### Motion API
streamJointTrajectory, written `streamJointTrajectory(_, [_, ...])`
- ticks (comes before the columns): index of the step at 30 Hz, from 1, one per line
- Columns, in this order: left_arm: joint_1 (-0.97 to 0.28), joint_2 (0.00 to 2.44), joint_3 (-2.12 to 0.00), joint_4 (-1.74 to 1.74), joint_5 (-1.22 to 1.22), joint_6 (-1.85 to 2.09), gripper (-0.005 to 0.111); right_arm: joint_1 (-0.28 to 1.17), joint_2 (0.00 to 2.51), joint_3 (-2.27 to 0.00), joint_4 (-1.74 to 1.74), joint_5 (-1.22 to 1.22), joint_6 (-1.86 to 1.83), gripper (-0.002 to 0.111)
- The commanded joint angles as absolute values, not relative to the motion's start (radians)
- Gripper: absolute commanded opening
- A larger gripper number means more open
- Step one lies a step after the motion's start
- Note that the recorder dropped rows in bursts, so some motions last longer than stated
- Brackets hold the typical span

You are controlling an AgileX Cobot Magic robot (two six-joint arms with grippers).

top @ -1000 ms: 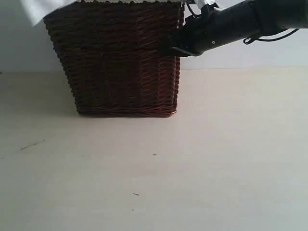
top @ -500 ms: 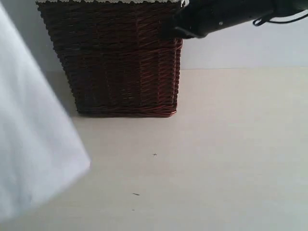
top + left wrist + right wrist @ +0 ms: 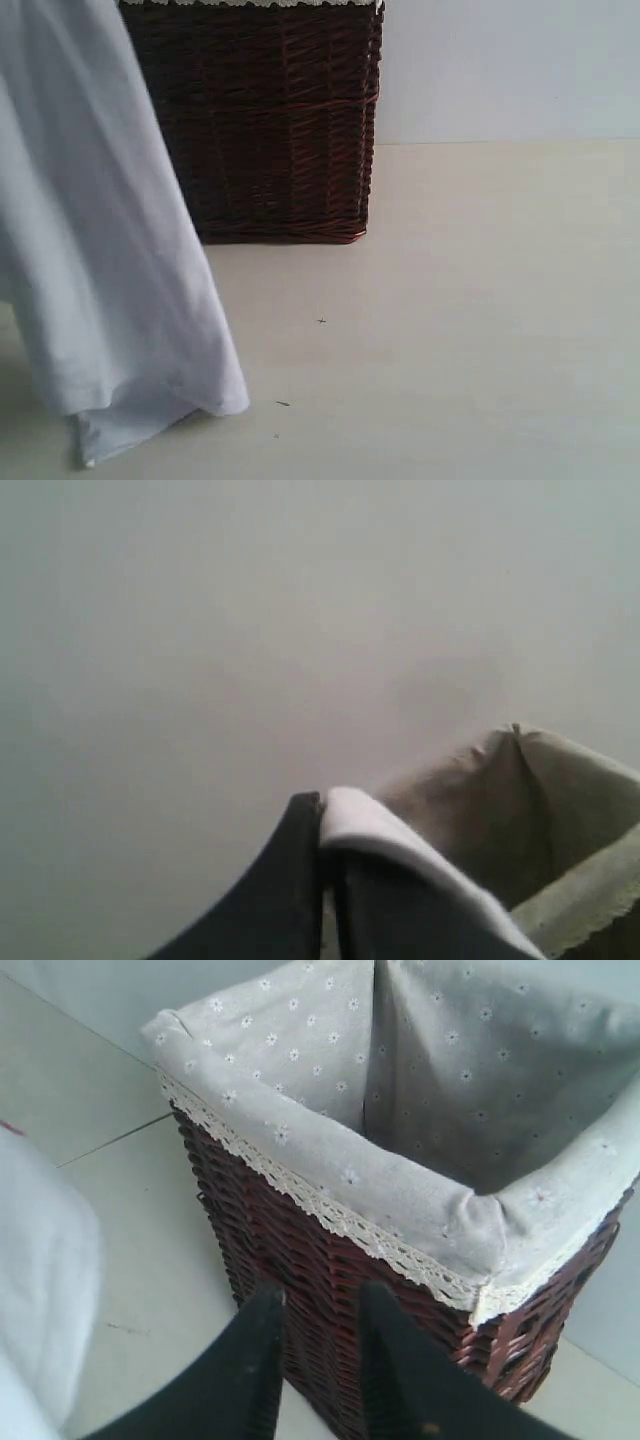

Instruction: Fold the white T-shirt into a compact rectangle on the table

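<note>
The white T-shirt (image 3: 110, 250) hangs down the left of the exterior view, its lower hem touching the table (image 3: 460, 340) near the front left. In the left wrist view my left gripper (image 3: 327, 815) is shut on a fold of the white T-shirt (image 3: 400, 845), held up high. Neither gripper shows in the exterior view. My right gripper (image 3: 322, 1300) stands open above the basket's side with nothing between its fingers; a blurred part of the shirt (image 3: 40, 1280) shows at that view's edge. The lettering, collar and tag are hidden.
A dark brown wicker basket (image 3: 270, 120) with a floral cloth liner (image 3: 400, 1120) stands at the back of the table, left of centre. A pale wall (image 3: 510, 70) runs behind it.
The shirt has been pulled out and swung down across the left of the exterior view, reaching the table. The right arm, by the basket's top before, has risen out of that view.
</note>
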State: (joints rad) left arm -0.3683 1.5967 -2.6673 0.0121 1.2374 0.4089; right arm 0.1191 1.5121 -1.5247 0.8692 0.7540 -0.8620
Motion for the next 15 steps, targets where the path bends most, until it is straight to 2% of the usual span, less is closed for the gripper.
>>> streamJointTrajectory(1, [-0.366, 1.611, -2.613, -0.142, 1.221, 0.42, 0.0, 0.117, 1.431, -1.532, 0.834, 0.804, -0.809, 0.037])
streamJointTrajectory(6, [-0.366, 1.611, -2.489, -0.195, 1.221, 0.384, 0.0, 0.117, 1.396, -1.532, 0.84, 0.855, -0.803, 0.038])
streamJointTrajectory(15, [-0.366, 1.579, -2.125, -0.224, 1.221, 0.446, 0.0, 0.117, 1.392, -1.492, 0.836, 0.876, -0.799, 0.038])
